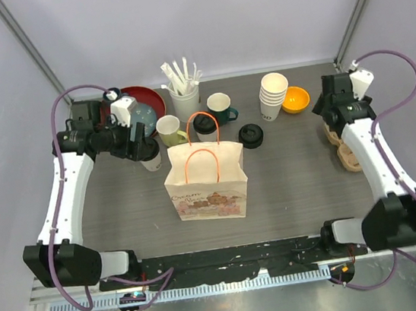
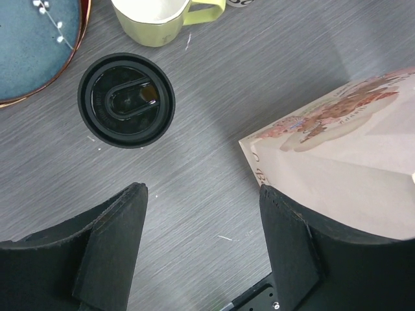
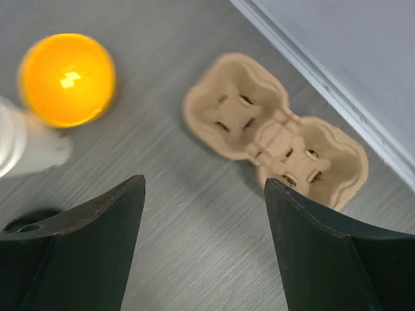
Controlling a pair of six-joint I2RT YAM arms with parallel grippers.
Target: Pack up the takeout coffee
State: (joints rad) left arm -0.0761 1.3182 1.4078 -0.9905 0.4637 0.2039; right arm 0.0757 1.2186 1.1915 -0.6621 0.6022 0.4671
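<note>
One takeout coffee cup [image 1: 150,157] with a black lid stands left of the paper bag [image 1: 206,182]. In the left wrist view its lid [image 2: 126,100] lies ahead of the fingers and to the left, apart from them. A second lidded cup [image 1: 205,126] stands just behind the bag. My left gripper [image 1: 139,143] hovers over the first cup, open and empty [image 2: 202,191], with the bag [image 2: 343,155] beside its right finger. My right gripper [image 1: 340,111] is open and empty [image 3: 204,184] above the table at the far right, near a cardboard cup carrier [image 3: 272,129].
A loose black lid [image 1: 250,134] lies right of the bag. At the back stand a yellow-green mug [image 1: 168,128], a green mug [image 1: 221,108], a holder of wrapped utensils [image 1: 183,90], a stack of lidless cups [image 1: 274,95], an orange bowl [image 1: 295,99] and a blue plate [image 2: 32,45].
</note>
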